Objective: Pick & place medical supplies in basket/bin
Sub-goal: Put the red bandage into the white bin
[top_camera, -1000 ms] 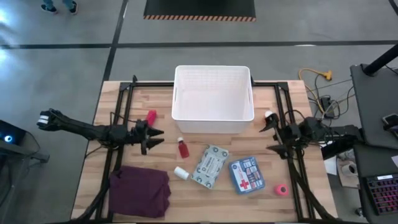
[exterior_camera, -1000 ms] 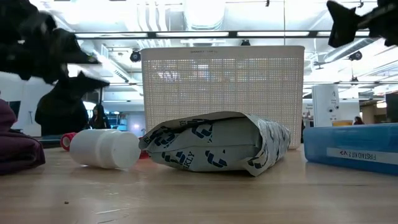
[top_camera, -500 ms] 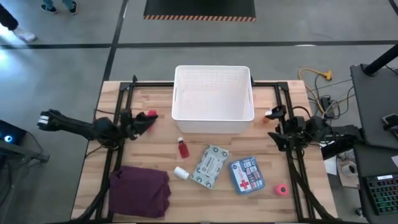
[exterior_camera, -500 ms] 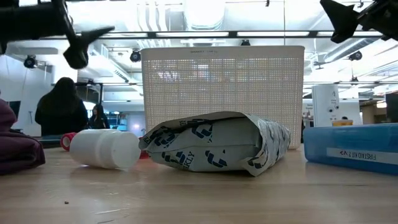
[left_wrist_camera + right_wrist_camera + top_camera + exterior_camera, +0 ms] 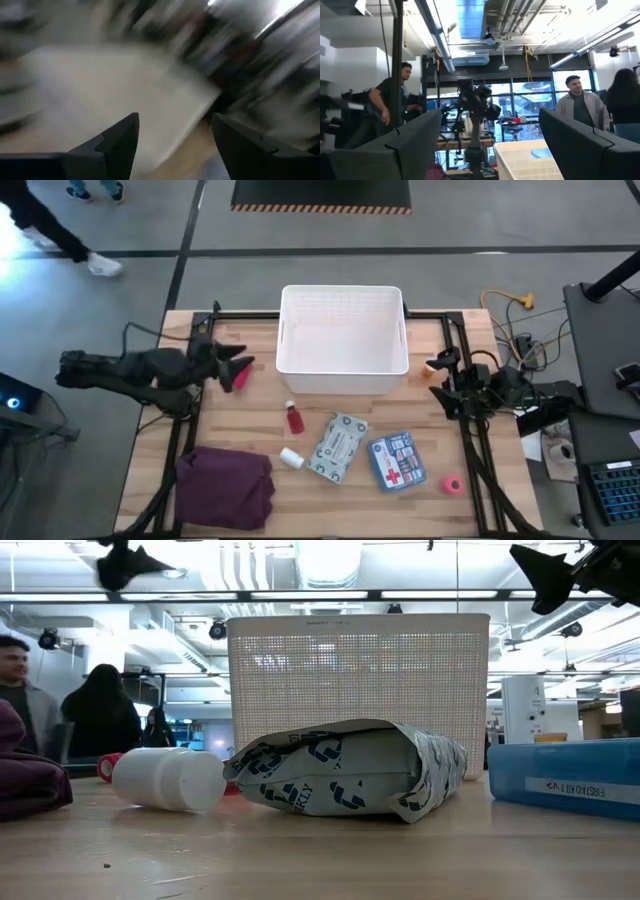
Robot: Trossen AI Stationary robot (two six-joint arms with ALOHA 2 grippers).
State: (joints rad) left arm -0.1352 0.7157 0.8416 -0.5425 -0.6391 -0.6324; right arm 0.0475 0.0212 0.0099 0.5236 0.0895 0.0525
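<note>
The white slotted basket [image 5: 343, 330] stands at the table's far middle. In front of it lie the small red bottle [image 5: 294, 418], the white bottle [image 5: 291, 458] on its side, the grey-green packet [image 5: 338, 446], the blue first-aid box [image 5: 397, 462] and the pink roll [image 5: 452, 485]. The pink-red tube [image 5: 243, 377] lies left of the basket. My left gripper [image 5: 236, 359] is open and raised high over the tube [image 5: 125, 560]. My right gripper [image 5: 436, 370] hangs open, high off the basket's right side [image 5: 545, 570].
A folded maroon cloth [image 5: 225, 485] lies at the near left corner. Black frame rails [image 5: 200, 330] run along both sides of the table. Cables [image 5: 510, 305] lie beyond the right edge. People stand in the room behind the table [image 5: 100, 720].
My left gripper has risen a good way and swung toward the far edge, from beside the red bottle's left to above the pink-red tube; its wrist view is blurred. My right gripper has shifted a little toward the far edge. No supply has moved.
</note>
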